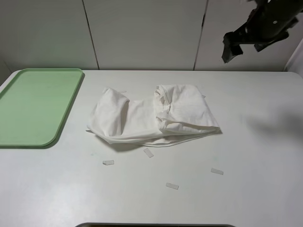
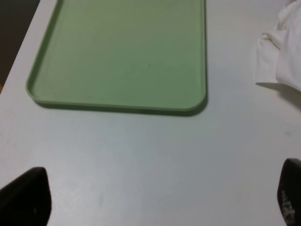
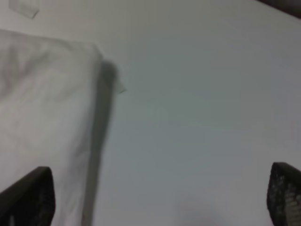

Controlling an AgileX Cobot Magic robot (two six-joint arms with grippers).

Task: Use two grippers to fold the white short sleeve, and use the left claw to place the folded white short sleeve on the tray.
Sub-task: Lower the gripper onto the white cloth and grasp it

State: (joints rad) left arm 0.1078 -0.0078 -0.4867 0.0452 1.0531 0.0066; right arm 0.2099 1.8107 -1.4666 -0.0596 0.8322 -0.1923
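On table [image 1: 255, 146]: one shirt [image 1: 151, 118], one tray [image 1: 33, 104]

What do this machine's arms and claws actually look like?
Only the ends show. The left gripper and right gripper each have two black, blocky fingers with rounded corners; the inner faces look finely textured. From above, the right arm is a dark, angular, boxy mass. Cables and markings cannot be made out.

Tray [image 1: 38, 104] edge-cropped (shirt [image 3: 42, 117] blurry)
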